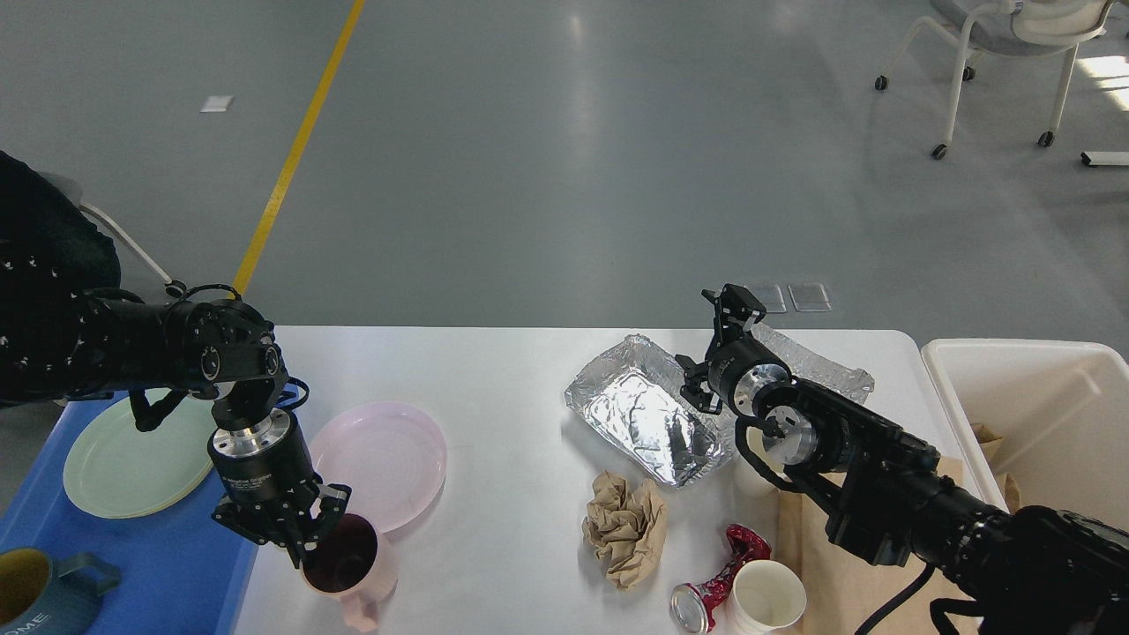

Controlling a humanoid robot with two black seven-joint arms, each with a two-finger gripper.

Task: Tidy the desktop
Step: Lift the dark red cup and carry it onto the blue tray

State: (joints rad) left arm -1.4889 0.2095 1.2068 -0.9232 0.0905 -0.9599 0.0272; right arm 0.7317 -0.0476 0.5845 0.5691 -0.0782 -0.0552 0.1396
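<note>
The white desktop (494,379) holds dishes and litter. My left gripper (301,537) points down and is shut on the rim of a pink mug (353,569) with a dark inside, at the table's front left, just right of the blue tray (132,564). The mug's handle points toward me. My right gripper (735,309) hovers over the far edge of a crumpled foil tray (639,414). Its fingers stand open.
A pink plate (388,459) lies beside the mug. A green plate (115,467) and a blue mug (35,591) sit on the blue tray. Crumpled brown paper (626,525), a crushed red can (710,591), a paper cup (767,601) and a cream bin (1032,414) are at the right.
</note>
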